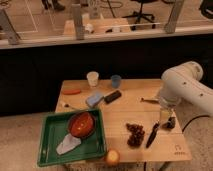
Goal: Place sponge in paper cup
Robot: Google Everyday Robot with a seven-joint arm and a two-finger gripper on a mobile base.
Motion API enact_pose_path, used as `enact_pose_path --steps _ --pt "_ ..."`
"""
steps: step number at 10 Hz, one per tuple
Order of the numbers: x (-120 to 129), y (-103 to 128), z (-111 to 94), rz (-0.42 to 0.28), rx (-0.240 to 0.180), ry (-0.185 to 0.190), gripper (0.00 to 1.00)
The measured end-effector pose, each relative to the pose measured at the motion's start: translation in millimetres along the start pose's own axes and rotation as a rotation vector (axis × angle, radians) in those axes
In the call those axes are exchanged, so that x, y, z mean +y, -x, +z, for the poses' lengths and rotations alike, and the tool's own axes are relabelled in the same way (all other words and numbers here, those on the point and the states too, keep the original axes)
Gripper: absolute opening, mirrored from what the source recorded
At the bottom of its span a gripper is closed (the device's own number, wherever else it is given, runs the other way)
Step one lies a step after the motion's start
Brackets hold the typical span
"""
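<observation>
The light-blue sponge (94, 99) lies on the wooden table (130, 112), left of centre, beside a black bar-shaped object (112, 96). The white paper cup (92, 78) stands upright at the table's back edge, just behind the sponge, with a small blue cup (116, 81) to its right. My gripper (167, 120) hangs below the white arm (182, 85) over the right side of the table, far from the sponge and the cup.
A green tray (50, 150) at front left holds an orange bowl (81, 124) and a pale cloth (68, 145). An orange carrot-like piece (71, 92), dark grapes (135, 135), a black-handled knife (152, 135), and an orange fruit (112, 158) lie on the table.
</observation>
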Motion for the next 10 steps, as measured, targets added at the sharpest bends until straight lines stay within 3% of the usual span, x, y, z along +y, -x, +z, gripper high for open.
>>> enact_pose_path --steps 2,4,8,9,10 --pt "-10.0 8.3 6.0 -0.014 -0.041 -0.006 0.8" --pt "-21.9 38.8 8.8 -0.054 -0.092 -0.02 0.8" --pt "-54.1 117.4 9.1 -0.181 -0.204 -0.078 0.8" --pt "-60.6 137.3 7.8 -0.226 -0.232 -0.1 0.8" --pt "-63.4 166.5 7.5 -0.325 -0.262 -0.114 0.8"
